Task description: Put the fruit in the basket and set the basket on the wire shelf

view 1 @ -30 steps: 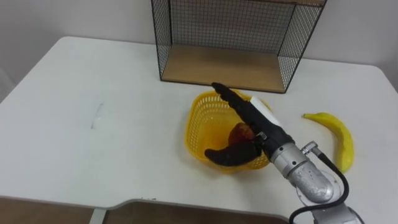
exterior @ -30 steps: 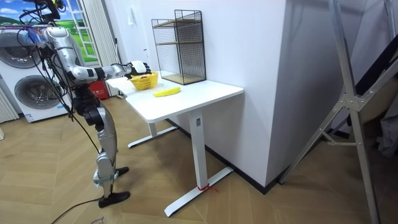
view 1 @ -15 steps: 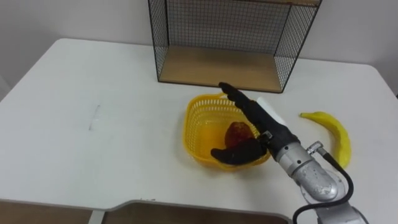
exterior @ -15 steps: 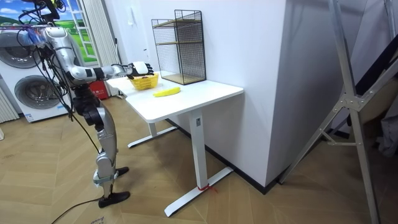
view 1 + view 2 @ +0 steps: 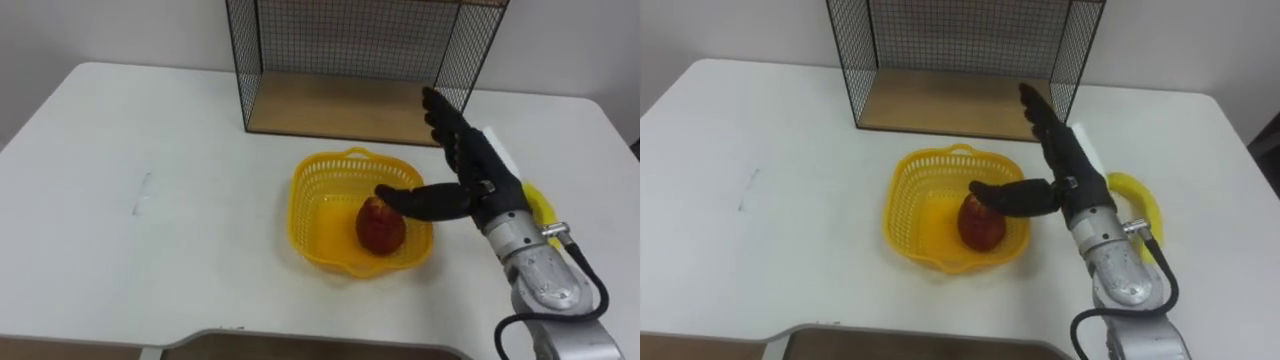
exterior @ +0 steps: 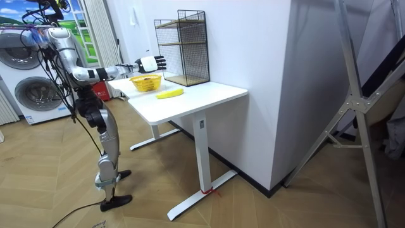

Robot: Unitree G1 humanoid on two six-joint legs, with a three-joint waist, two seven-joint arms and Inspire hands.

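A yellow plastic basket (image 5: 322, 215) (image 5: 912, 213) (image 6: 145, 82) sits on the white table (image 5: 150, 190) in front of the wire shelf (image 5: 340, 100). A red apple (image 5: 380, 226) (image 5: 980, 224) lies inside the basket, on its right side. My right hand (image 5: 462, 170) (image 5: 1060, 160) (image 6: 149, 62) hovers open above the basket's right rim, fingers straight, thumb reaching over the apple without holding it. A yellow banana (image 5: 541, 205) (image 5: 1137, 205) (image 6: 169, 93) lies on the table to the right, partly hidden behind my right forearm.
The wire shelf has a black mesh frame and a wooden bottom board (image 5: 340, 108), open toward me. In the room view it stands against the wall as a two-tier rack (image 6: 182, 44). I stand at the table's long side, by washing machines (image 6: 31, 88).
My right hand has let go of the apple, which now rests in the basket. The hand has risen and moved right, out of the basket. The view has shifted slightly.
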